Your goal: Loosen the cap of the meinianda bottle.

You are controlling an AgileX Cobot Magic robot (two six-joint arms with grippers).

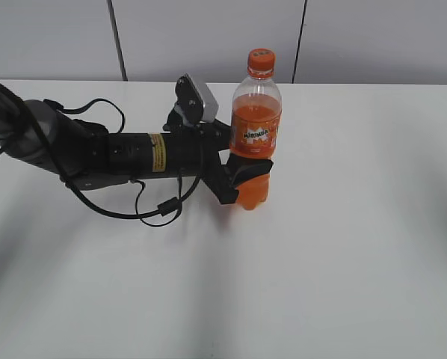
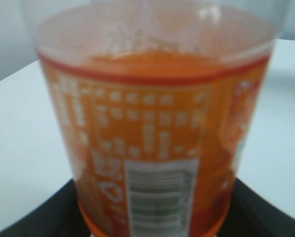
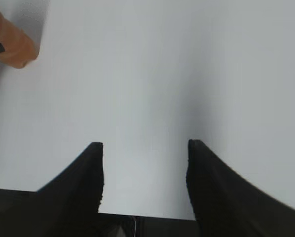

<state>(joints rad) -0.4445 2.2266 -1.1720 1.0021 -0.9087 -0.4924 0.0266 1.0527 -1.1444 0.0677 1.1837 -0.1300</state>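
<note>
Left gripper [image 1: 247, 178] on my feed is closed around the lower body of the tall clear plastic meinianda bottle of orange drink [image 1: 255, 131], its black fingers [image 1: 251, 167] wrapping the bottle just below the orange Mirinda label. The bottle stands upright toward the far edge of the white bench [image 1: 343, 247], a little right of centre. Its small round orange ribbed screw cap [image 1: 261, 59] sits on the neck with nothing touching it. My left wrist camera is filled by the bottle [image 2: 155, 123], blurred at close range, with a barcode on the label and the dark fingers [image 2: 44, 217] at either side of its base. The black left arm [image 1: 126, 153] lies low across the bench from the left edge, cables looping beneath it. Over on the right wrist camera, the right gripper [image 3: 145, 170] hangs above bare bench with its fingers spread wide and nothing between them; the bottle's base [image 3: 12, 47] shows only in that view's upper left corner, well apart.
</note>
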